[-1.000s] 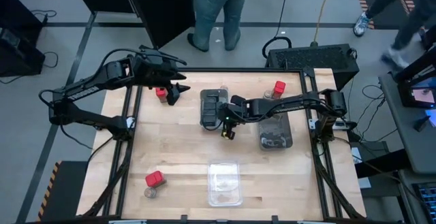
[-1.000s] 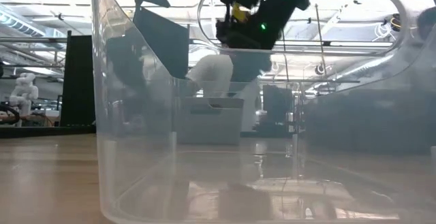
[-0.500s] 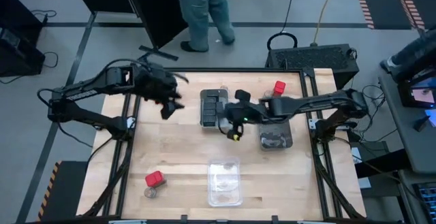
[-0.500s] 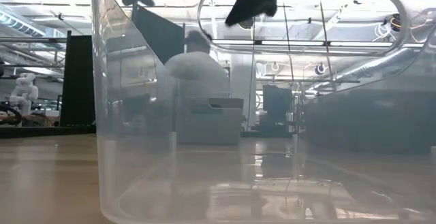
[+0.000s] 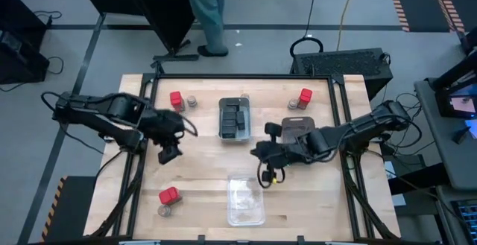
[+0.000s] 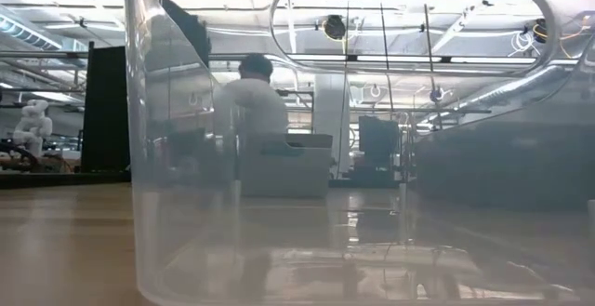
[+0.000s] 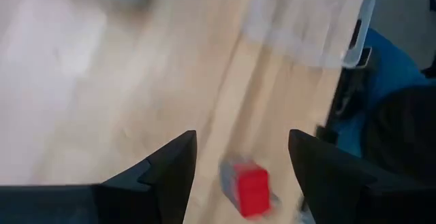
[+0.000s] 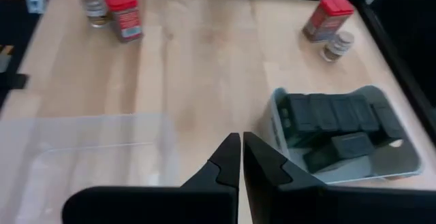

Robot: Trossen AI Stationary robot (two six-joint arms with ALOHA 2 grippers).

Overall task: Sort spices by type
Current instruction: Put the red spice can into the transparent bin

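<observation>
Red-lidded spice containers paired with small tan-topped jars stand on the table at the far left, far right and near left. Dark blocks lie in a clear tray at the far middle, also in the right wrist view. My left gripper is open and empty above the table's left middle; its wrist view shows the near-left red-lidded container ahead. My right gripper is shut and empty, over the table's middle.
An empty clear tray stands near the front edge, filling the low view. A dark smoky tray lies partly under my right arm. A person stands beyond the far edge. Bare wood lies between the trays and the left pairs.
My left gripper has moved from the far-left red-lidded container toward the table's near edge, to the left middle. My right gripper has moved from beside the tray of dark blocks toward the near edge, stopping just short of the empty clear tray. The person has moved a little to the left.
</observation>
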